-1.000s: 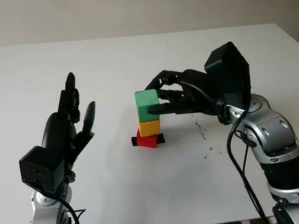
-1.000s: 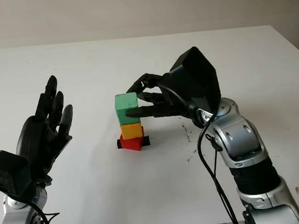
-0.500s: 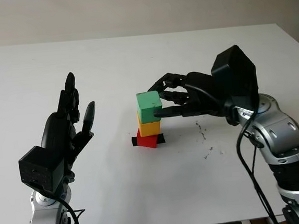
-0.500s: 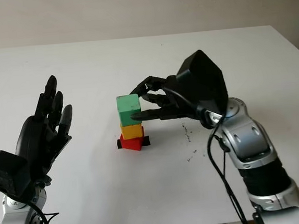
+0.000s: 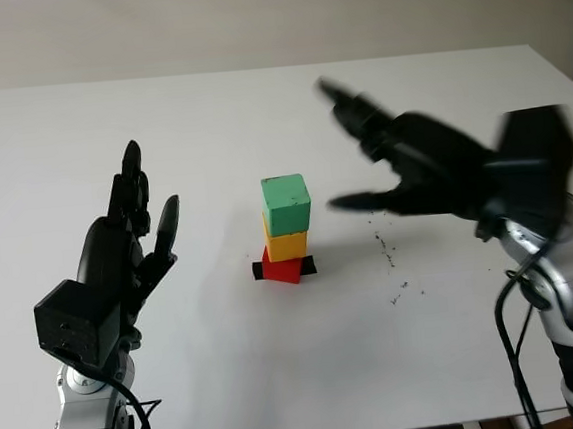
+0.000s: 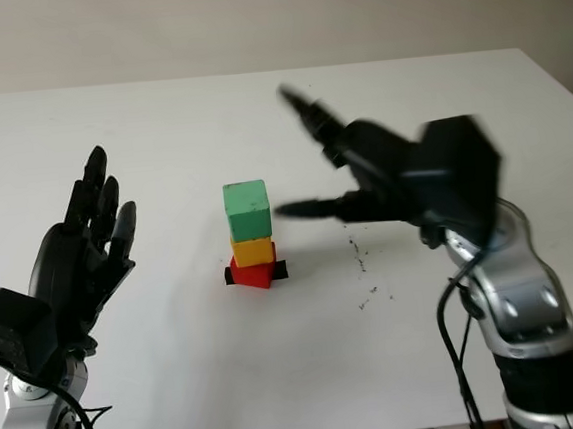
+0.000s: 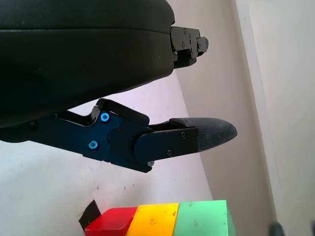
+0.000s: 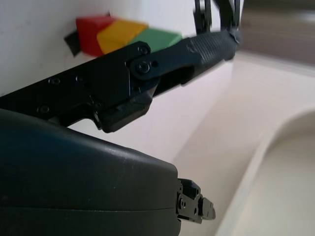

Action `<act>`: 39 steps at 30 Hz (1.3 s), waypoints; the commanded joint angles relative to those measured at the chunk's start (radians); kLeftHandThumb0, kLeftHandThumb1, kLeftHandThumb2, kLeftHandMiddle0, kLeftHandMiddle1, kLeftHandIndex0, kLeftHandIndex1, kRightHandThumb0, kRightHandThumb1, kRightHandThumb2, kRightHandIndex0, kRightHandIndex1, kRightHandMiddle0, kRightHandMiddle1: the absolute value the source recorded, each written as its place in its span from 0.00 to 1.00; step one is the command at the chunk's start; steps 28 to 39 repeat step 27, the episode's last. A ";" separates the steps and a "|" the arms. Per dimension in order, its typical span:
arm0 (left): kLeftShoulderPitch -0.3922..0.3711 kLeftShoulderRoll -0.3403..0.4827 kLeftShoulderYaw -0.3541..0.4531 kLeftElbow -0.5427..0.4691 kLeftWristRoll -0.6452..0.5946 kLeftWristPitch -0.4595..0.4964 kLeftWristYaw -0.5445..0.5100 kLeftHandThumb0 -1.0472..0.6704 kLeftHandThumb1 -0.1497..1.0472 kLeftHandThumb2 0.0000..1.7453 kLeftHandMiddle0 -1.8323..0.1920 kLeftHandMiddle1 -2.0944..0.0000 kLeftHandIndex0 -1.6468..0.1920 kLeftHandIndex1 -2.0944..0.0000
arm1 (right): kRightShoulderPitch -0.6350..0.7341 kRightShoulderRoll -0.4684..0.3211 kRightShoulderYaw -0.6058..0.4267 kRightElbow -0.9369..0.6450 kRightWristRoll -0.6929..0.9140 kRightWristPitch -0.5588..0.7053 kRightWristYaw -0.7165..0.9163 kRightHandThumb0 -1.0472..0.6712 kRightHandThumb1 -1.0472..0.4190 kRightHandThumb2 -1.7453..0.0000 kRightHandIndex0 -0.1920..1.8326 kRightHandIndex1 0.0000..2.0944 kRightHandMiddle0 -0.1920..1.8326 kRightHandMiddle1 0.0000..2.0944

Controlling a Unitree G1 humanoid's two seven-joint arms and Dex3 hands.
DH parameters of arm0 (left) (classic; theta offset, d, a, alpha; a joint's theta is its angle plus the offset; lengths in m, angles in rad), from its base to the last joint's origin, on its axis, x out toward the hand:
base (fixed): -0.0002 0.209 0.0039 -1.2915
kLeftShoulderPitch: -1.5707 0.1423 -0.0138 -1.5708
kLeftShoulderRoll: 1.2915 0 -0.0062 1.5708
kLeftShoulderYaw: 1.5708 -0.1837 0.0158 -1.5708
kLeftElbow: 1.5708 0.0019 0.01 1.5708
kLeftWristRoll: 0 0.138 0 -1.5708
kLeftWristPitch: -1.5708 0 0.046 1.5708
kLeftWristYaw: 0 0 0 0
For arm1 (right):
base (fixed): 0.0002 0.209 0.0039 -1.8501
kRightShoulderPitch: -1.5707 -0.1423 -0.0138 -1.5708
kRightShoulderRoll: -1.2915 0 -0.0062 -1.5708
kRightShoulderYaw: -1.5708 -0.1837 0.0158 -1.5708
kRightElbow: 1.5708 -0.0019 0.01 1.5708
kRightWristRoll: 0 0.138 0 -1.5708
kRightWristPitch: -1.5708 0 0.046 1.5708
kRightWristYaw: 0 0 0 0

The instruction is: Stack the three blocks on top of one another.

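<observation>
The three blocks stand in one tower on the white table point(image 5: 281, 376): the red block point(image 5: 282, 267) at the bottom, the yellow block point(image 5: 287, 244) on it, the green block point(image 5: 287, 203) on top. The right hand point(image 5: 403, 169) hangs beside the tower, fingers wide and holding nothing. The left hand point(image 5: 124, 254) is up on the tower's other side, well apart, fingers wide too.

Black left robot hand point(image 5: 119, 254) & right robot hand point(image 5: 433, 167), silver forearms w/ black cables, blue screws.
</observation>
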 commanded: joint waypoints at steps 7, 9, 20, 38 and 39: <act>-0.040 -0.005 -0.005 0.060 -0.012 -0.033 -0.007 0.22 1.00 0.30 0.94 0.97 0.93 0.97 | 0.195 0.166 0.023 0.040 -0.028 -0.032 -0.169 0.26 0.00 0.65 0.00 0.00 0.00 0.00; -0.044 -0.006 -0.005 0.072 -0.009 -0.040 -0.004 0.22 1.00 0.30 0.93 0.97 0.93 0.97 | 0.215 0.204 0.037 0.074 -0.037 -0.047 -0.198 0.25 0.00 0.65 0.00 0.00 0.00 0.00; -0.065 -0.007 -0.023 0.112 0.001 -0.041 -0.013 0.21 1.00 0.30 0.92 0.97 0.91 0.97 | 0.208 0.368 0.054 0.244 0.085 -0.100 -0.201 0.18 0.00 0.61 0.00 0.00 0.00 0.00; -0.056 -0.013 -0.043 0.114 -0.013 -0.050 -0.034 0.18 1.00 0.29 0.95 0.98 0.93 0.98 | 0.206 0.383 0.057 0.282 0.101 -0.198 -0.185 0.13 0.00 0.60 0.00 0.00 0.00 0.00; -0.056 -0.013 -0.043 0.114 -0.013 -0.050 -0.034 0.18 1.00 0.29 0.95 0.98 0.93 0.98 | 0.206 0.383 0.057 0.282 0.101 -0.198 -0.185 0.13 0.00 0.60 0.00 0.00 0.00 0.00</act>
